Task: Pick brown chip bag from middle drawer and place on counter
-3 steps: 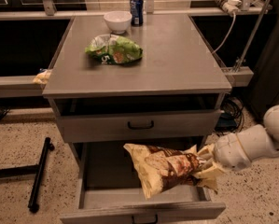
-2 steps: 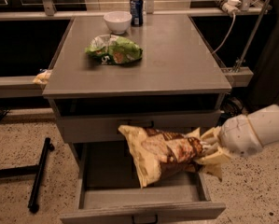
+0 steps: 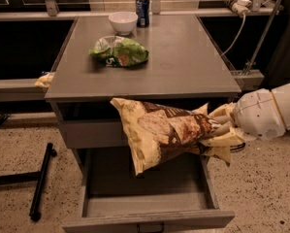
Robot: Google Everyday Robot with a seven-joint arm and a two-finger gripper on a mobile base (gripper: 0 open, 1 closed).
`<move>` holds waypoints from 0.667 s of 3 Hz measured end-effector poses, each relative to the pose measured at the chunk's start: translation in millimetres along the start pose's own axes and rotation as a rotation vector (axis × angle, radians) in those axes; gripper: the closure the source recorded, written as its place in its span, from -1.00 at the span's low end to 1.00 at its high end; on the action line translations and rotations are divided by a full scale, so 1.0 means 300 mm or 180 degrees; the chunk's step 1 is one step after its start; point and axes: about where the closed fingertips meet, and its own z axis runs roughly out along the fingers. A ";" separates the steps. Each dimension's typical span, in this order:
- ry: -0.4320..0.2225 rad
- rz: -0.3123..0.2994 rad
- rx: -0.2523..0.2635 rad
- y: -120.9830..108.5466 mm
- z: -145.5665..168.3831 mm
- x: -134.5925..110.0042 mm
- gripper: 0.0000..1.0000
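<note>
The brown chip bag, crinkly brown with tan-yellow ends, hangs in the air in front of the cabinet, above the open middle drawer and just below the counter's front edge. My gripper comes in from the right on a white arm and is shut on the bag's right end. The bag lies roughly level, its left end drooping over the drawer. The drawer tray is pulled out and holds nothing that shows. The grey counter is behind and above the bag.
On the counter lie a green chip bag, a white bowl and a blue can at the back. A closed upper drawer front sits under the counter edge. A black bar lies on the floor at left. A cable and rail stand at right.
My gripper has lifted the brown chip bag higher above the middle drawer, from hanging just over the tray to hanging level with the upper drawer front.
</note>
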 end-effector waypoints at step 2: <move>-0.0118 -0.0331 0.0458 -0.228 -0.043 -0.122 1.00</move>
